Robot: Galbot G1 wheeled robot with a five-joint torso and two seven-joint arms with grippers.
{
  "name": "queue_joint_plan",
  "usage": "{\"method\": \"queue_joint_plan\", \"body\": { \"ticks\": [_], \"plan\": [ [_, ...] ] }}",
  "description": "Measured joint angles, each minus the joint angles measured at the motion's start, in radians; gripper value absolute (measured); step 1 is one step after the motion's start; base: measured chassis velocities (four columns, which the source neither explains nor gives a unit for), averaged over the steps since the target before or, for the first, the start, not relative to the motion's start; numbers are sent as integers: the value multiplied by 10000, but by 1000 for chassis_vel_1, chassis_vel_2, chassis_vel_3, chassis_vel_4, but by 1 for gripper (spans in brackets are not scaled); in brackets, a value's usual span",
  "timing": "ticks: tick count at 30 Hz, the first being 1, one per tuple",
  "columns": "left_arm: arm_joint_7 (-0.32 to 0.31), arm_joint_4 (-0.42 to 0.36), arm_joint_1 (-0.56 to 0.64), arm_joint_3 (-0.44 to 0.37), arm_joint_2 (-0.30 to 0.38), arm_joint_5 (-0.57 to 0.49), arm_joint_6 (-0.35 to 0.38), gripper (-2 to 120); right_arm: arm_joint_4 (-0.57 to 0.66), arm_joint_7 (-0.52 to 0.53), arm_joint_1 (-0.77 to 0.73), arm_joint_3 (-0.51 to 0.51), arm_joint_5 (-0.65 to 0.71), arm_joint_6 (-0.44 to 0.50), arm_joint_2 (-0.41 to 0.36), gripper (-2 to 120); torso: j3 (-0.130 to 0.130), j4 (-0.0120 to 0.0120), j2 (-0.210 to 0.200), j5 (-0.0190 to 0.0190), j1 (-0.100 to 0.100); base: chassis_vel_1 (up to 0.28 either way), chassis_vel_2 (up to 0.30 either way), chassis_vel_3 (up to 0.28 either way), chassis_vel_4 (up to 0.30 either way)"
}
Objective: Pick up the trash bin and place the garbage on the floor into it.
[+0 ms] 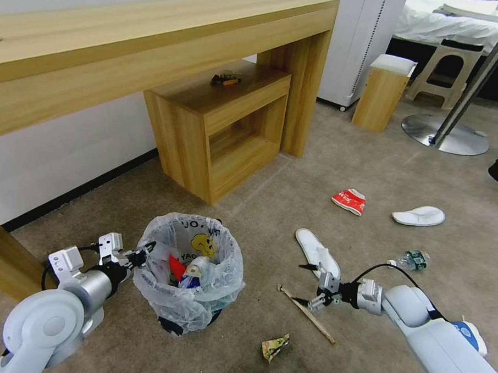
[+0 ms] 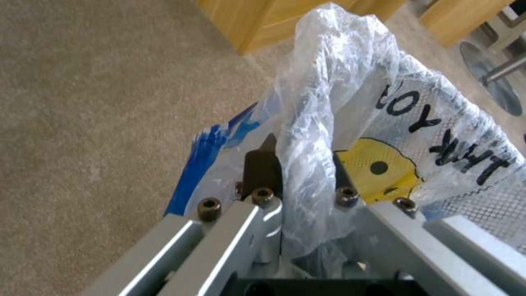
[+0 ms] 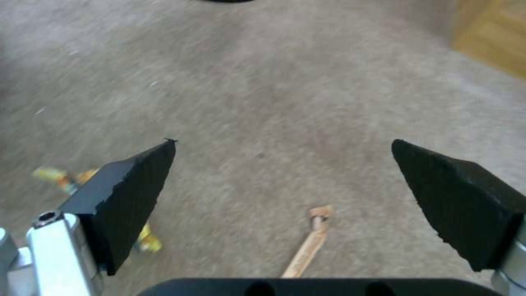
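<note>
The trash bin [image 1: 189, 272] is a small dark bin lined with a crinkly white bag [image 2: 328, 102] that bears a yellow figure and black letters. It holds red and blue litter. My left gripper [image 1: 146, 251] is shut on the bin's rim and bag [image 2: 304, 176]. My right gripper [image 1: 306, 285] hangs open [image 3: 285, 176] low over the beige floor, right above one end of the wooden stick [image 1: 308, 314] [image 3: 310, 246]. Other garbage lies around: two white slippers [image 1: 317, 252] [image 1: 419, 216], a red wrapper [image 1: 349, 201], a clear bottle [image 1: 413, 260] and a yellow-green wrapper [image 1: 275, 346] [image 3: 60, 179].
A long wooden desk [image 1: 156, 45] with a low shelf unit [image 1: 224, 125] stands behind the bin. At the back right are a small wooden stool [image 1: 384, 90], a plastic step stool [image 1: 447, 66] and a table's round metal base [image 1: 446, 134].
</note>
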Motion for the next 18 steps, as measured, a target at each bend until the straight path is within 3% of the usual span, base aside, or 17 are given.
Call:
{"method": "queue_joint_plan", "body": {
  "ticks": [9,18],
  "plan": [
    [2,-166,45,77,-32,28,17,3,-632,-1173,364,-116,-1022,237,416,100,0,1,0,0,0,0,0,0,0],
    [18,-198,71,75,-32,35,19,3,-900,-1344,417,-290,-1913,446,796,100,0,0,0,1,0,0,0,0,0]
  ]
}}
